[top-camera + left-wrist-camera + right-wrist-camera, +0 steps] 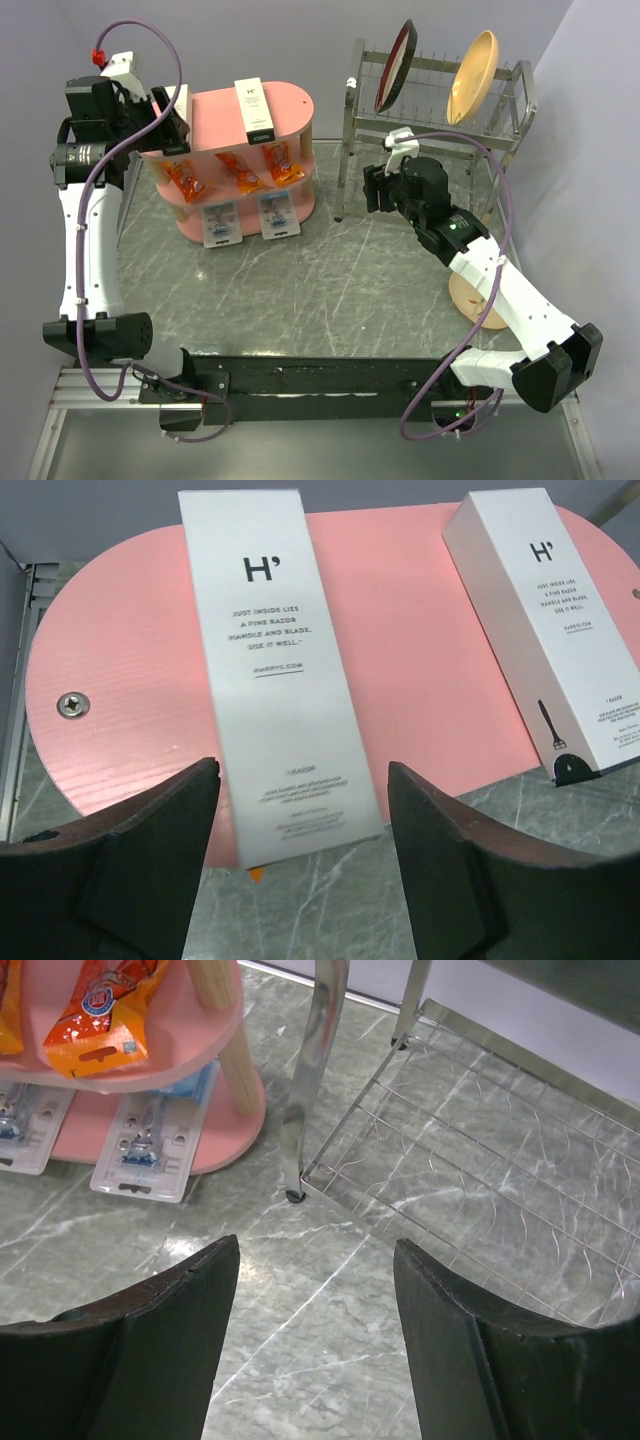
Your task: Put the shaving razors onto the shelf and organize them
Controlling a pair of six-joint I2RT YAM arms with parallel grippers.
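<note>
My left gripper [300, 780] and right gripper [315, 1250] both stand spread, holding nothing, while the shaving razors [221, 222] lie flat on the bottom tier of the shelf [215, 115], near side: light, stiff, slick packs, I judge, best pinched by an edge.

The pink shelf [215, 120] stands at the far left of the grey marbled desk [330, 290]. On its bottom board lie the left razor pack [220, 224] and the right razor pack [279, 214], side by side and jutting over the front edge. Three orange snack packets [243, 172] lie on the middle board. Two white boxes lie on the top board. The left pincer [175, 122] is at that board's left end. The right pincer [370, 192] hangs between the shelf and the metal dish rack [440, 125].
</note>
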